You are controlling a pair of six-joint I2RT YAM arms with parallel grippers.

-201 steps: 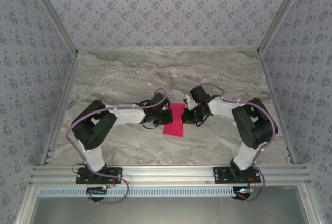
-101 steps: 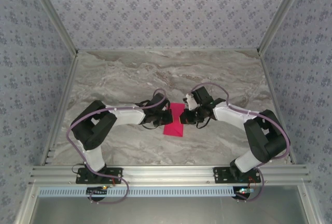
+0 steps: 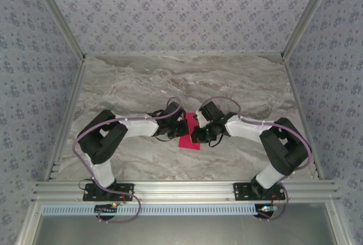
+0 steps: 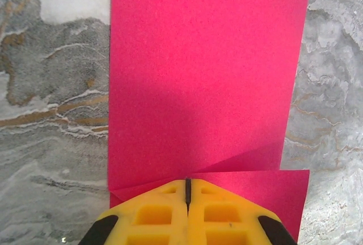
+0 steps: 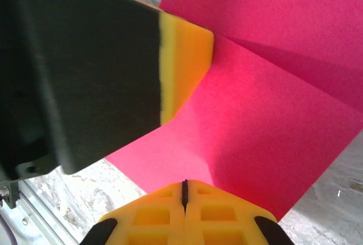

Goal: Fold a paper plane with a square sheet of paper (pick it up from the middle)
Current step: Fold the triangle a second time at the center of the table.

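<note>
At the bottom centre of the left wrist view, the left pincer (image 4: 187, 191), yellow tips pressed together with nothing between them, sits on a slanting folded flap of the thin magenta-pink paper sheet (image 4: 204, 75), likely pinning it flat to the grey marble-patterned surface (image 4: 51, 114). From overhead the sheet lies mid-frame between both arms. The right pincer (image 5: 184, 191), at the bottom of its own view, is likewise pressed together and empty, tips on the paper close beside the left one, apparently to flatten the crease.
</note>
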